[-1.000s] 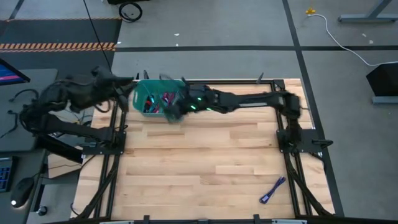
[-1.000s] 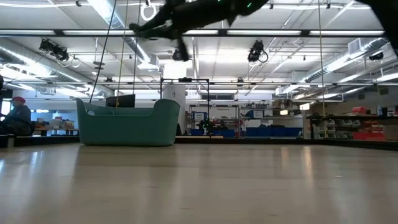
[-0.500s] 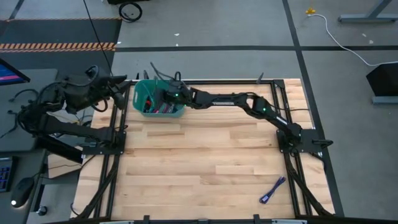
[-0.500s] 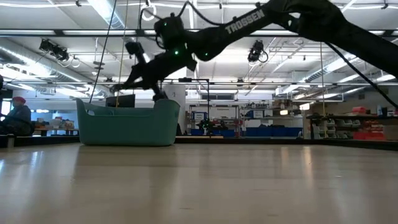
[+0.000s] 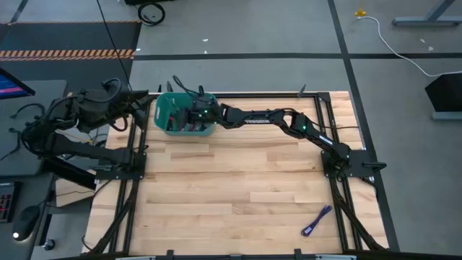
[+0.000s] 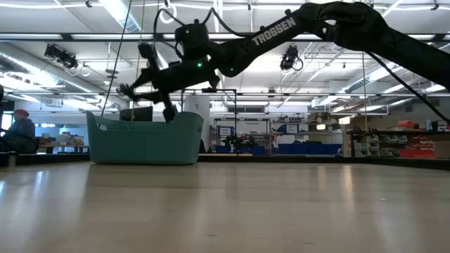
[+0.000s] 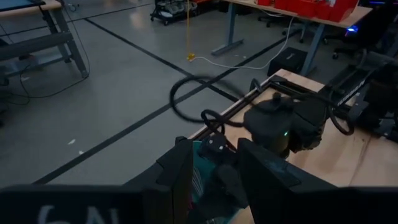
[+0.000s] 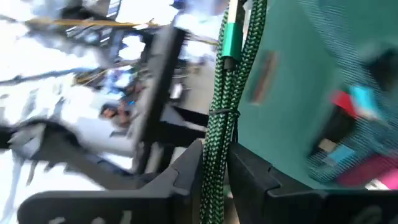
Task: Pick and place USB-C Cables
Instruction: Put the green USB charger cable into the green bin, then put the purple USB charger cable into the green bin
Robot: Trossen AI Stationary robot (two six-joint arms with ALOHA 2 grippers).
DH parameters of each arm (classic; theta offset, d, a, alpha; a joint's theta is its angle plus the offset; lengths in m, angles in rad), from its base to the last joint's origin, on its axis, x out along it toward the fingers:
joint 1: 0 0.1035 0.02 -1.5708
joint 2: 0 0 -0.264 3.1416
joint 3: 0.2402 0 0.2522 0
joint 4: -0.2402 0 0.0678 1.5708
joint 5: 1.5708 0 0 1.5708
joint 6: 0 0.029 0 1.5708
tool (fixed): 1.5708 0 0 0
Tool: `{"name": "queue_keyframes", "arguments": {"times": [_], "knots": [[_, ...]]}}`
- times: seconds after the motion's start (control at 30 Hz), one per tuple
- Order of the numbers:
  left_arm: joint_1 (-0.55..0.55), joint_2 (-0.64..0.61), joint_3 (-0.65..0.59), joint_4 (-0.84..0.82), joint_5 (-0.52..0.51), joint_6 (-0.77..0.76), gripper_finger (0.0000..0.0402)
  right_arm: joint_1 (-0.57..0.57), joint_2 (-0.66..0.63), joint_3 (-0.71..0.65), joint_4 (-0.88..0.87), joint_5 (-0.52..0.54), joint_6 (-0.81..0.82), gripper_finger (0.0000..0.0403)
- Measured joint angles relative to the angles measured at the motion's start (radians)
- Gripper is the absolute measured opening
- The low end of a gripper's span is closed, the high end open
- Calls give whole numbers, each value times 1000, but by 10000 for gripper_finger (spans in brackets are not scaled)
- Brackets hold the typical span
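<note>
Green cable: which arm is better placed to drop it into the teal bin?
Right. The right gripper is stretched over the teal bin and is shut on the green cable, which hangs against the bin's wall. The left gripper sits at the table's left edge beside the bin, open and empty.

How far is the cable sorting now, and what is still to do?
Done: several cables already lie in the teal bin, some visible in the right wrist view. In hand: the right gripper holds a green cable over the bin, not yet released. Left: one purple cable lies on the table's near right. The left gripper waits open beside the bin.
</note>
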Motion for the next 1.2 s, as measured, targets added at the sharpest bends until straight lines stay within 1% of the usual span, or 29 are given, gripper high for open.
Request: {"name": "queue_keyframes", "arguments": {"times": [0.1,0.23,0.3,0.43,0.5,0.57,0.7,0.83,1.0,1.1,1.2], "knots": [[0,0,0,-2,0,0,133,0,0,0,74,-44,-93,78],[0,0,0,-2,0,1,133,2,-1,0,148,-72,-169,78],[0,0,0,-2,0,2,133,2,-2,0,186,-78,-189,78],[0,0,0,-2,0,3,133,-2,-3,1,181,-74,-186,78],[0,0,0,-2,0,3,133,-8,-3,1,156,-65,-128,78],[0,0,0,-2,0,2,133,-14,-3,2,110,-29,-61,79],[0,0,0,-2,0,1,133,-26,-3,1,28,82,-30,79],[0,0,0,-2,0,0,133,-40,-3,1,-52,148,-41,79],[0,0,0,-2,0,0,133,-54,-3,1,-149,154,-74,88],[0,0,0,-2,0,0,133,-52,-3,0,-162,154,-141,108],[0,0,0,-2,0,0,133,-51,-3,0,-163,153,-225,140]]}}
